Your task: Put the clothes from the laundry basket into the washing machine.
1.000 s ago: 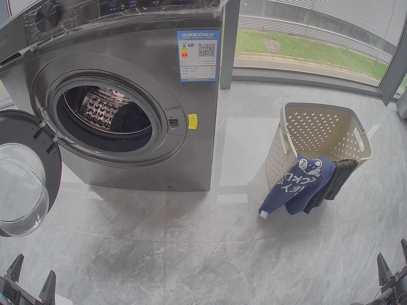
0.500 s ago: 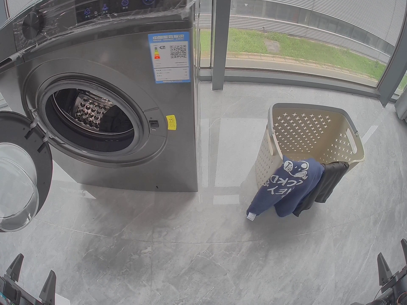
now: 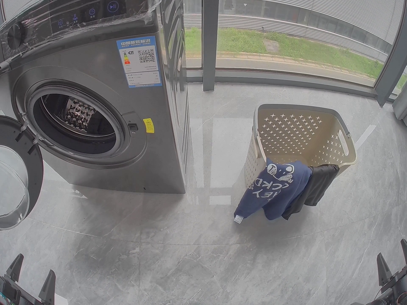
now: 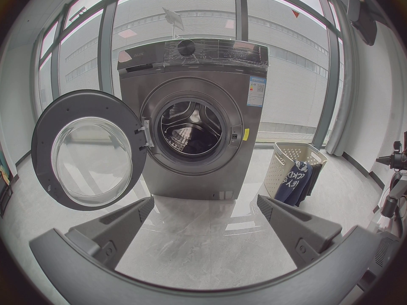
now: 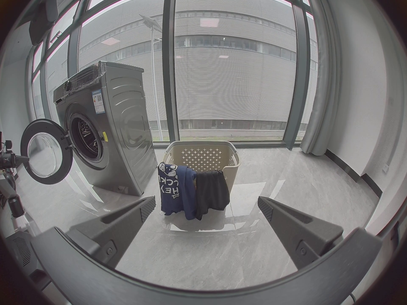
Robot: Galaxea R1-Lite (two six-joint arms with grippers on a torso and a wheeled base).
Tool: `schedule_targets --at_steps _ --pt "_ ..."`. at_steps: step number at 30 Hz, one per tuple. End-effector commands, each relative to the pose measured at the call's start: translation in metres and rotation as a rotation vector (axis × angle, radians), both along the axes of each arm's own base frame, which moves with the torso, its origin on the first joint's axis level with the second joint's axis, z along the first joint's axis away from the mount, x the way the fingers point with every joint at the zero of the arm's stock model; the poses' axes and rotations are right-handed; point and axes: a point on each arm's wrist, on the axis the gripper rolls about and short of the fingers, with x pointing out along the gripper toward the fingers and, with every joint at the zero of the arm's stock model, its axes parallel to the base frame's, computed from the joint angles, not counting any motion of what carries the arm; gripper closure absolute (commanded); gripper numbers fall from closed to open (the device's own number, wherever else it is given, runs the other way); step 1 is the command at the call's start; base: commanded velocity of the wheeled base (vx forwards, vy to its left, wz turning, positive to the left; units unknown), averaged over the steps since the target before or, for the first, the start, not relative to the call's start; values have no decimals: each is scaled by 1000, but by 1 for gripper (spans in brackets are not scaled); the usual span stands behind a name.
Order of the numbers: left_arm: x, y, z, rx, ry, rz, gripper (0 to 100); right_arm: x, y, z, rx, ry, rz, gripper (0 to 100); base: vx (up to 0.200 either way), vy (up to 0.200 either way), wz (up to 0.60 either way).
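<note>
A cream laundry basket stands on the floor at the right. A navy printed top and a black garment hang over its near rim. The grey washing machine stands at the left with its round door swung open; dark cloth lies in the drum. My left gripper is open and empty, low at the near left. My right gripper is open and empty, low at the near right.
Grey tiled floor lies bare between me, the machine and the basket. A glass wall with dark mullions runs behind both. A curtain hangs at the far right corner.
The machine and basket have shifted left in the head picture, so the camera has moved right; the machine's side panel now shows. Basket and clothes keep their places; both grippers have moved with the camera.
</note>
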Motion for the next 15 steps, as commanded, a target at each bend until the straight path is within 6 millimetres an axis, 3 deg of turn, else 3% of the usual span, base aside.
schedule_targets --at_steps 1,15 --pt "0 0 -4 -1 3 0 0 0 0 -5 1 2 0 0 0 -200 0" --pt "0 0 -4 -3 3 -1 0 0 0 -5 1 0 -2 0 0 -200 0"
